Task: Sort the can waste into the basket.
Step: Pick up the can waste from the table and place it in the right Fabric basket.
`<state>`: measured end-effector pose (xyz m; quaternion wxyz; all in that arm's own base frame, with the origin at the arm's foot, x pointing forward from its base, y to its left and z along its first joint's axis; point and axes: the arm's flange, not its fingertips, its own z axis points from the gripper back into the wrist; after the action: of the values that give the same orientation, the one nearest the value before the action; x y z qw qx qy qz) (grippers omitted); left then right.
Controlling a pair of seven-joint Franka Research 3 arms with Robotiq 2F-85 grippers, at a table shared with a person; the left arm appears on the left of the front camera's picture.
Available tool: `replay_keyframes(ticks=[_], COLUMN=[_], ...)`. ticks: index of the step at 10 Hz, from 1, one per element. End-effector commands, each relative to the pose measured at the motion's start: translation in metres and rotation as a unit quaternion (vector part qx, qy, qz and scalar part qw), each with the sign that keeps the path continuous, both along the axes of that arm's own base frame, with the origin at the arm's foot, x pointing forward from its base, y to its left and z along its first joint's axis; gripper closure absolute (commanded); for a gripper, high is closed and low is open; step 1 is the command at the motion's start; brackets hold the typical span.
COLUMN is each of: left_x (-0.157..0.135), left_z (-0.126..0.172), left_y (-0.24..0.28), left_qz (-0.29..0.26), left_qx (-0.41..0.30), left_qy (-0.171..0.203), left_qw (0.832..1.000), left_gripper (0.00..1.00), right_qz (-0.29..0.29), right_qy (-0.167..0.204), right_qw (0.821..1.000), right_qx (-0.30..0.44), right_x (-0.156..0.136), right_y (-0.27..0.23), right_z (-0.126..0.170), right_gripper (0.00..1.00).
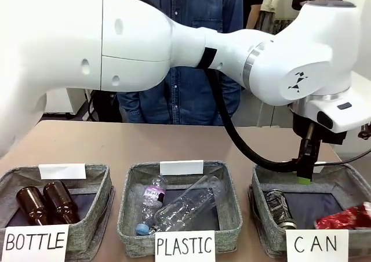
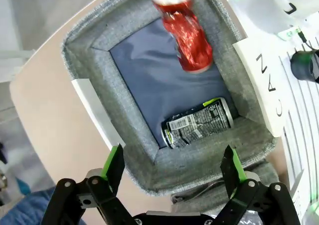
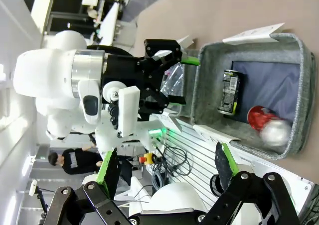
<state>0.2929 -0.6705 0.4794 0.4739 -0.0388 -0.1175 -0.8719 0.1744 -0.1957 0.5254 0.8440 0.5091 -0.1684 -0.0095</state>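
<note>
Cans first: our black can [image 2: 198, 122] lies on its side on the dark bottom of the CAN basket [image 2: 94, 36], near the end wall closest to our left gripper [image 2: 174, 168]. The red can [image 2: 186, 32] lies toward the opposite end, blurred at its silver top, apart from the black one. From the front we see the black can [image 1: 280, 208] at the left of the basket [image 1: 348, 178] and the red can [image 1: 346, 218] at its right edge, behind the white CAN card [image 1: 316, 245].

Our left gripper hangs well above the basket with its green-padded fingers [image 2: 113, 163] spread wide and nothing between them; from the front it [image 1: 305, 172] points straight down at the basket's far wall. Our right gripper [image 3: 167, 165] sits off to the side, also spread wide and empty, looking across at the basket [image 3: 249, 46] and both cans [image 3: 229, 91].

Beside it stands the PLASTIC basket [image 1: 130, 204] with clear bottles [image 1: 185, 207], then the BOTTLE basket [image 1: 95, 178] holding two brown bottles [image 1: 46, 203]. A person in denim [image 1: 191, 94] stands at the far side of the table [image 1: 174, 140].
</note>
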Motion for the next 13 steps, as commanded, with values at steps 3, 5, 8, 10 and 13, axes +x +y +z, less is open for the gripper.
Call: replay_keyframes(ticks=[3, 5, 8, 10, 13], left_x=[0.000, 0.003, -0.008, -0.014, -0.016], left_z=[0.005, 0.030, 0.091, 0.105, 0.107], left_y=[0.000, 0.032, 0.169, 0.275, 0.423], left_qz=[-0.005, -0.026, 0.037, 0.164, 0.387], left_qx=[0.009, 0.064, 0.027, 0.004, -0.039], left_qy=[-0.010, 0.016, 0.036, 0.047, 0.173], left_qw=[1.000, 0.997, 0.998, 0.985, 0.905], left_gripper=[0.00, 0.00, 0.00, 0.00, 0.00], right_qz=[-0.008, 0.000, 0.050, 0.099, 0.177], right_qy=[0.002, 0.000, -0.005, 0.004, -0.014], right_qw=[1.000, 1.000, 0.999, 0.995, 0.984], right_qx=[0.008, 0.000, 0.010, 0.012, 0.008], right_x=[0.003, 0.000, 0.039, 0.078, 0.119], right_y=[0.001, 0.000, 0.040, 0.093, 0.195], right_z=[0.004, 0.000, 0.010, 0.016, 0.030], right_gripper=[0.00, 0.00, 0.00, 0.00, 0.00])
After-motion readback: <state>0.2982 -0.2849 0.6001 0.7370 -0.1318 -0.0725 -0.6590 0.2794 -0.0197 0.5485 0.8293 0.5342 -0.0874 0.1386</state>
